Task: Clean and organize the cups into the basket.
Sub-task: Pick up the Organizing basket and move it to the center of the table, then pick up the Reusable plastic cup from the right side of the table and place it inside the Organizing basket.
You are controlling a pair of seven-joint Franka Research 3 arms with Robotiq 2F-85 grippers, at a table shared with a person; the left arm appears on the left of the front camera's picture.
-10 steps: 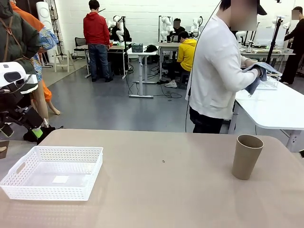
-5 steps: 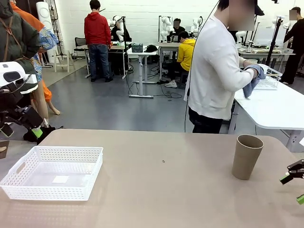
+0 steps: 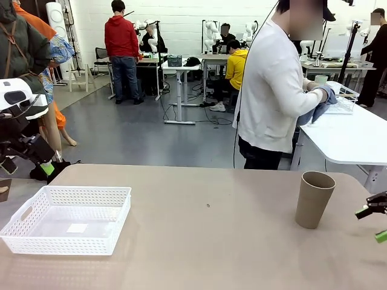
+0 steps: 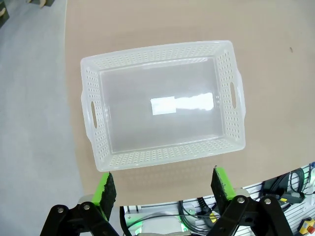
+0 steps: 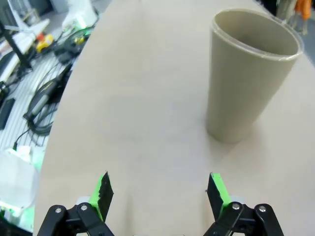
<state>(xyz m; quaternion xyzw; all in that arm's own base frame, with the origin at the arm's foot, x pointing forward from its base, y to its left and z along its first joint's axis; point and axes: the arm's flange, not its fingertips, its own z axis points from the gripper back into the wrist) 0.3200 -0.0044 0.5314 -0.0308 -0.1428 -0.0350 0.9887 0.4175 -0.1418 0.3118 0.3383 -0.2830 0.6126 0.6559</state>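
Note:
A tan-brown cup (image 3: 314, 199) stands upright at the table's right side; in the right wrist view this cup (image 5: 248, 73) is ahead and to the right of my fingers. My right gripper (image 3: 372, 225) (image 5: 160, 191) is open and empty, a short way right of the cup. The white lattice basket (image 3: 115, 225) sits empty at the front left, and a white label lies on its floor. My left gripper (image 3: 27, 167) (image 4: 165, 189) hangs open above the basket (image 4: 157, 49). The person beyond the table rubs what looks like a pale green cup (image 3: 321, 78) with a blue cloth (image 3: 320, 109).
Bare tan tabletop (image 3: 205, 241) stretches between basket and cup. A white table (image 3: 351, 136) with a wire basket stands behind the person. The right wrist view has cables and gear (image 5: 44, 83) off the table's edge.
My right gripper has come into the front view at the right edge and edged up toward the cup. The person has kept wiping with the cloth. The left arm is still.

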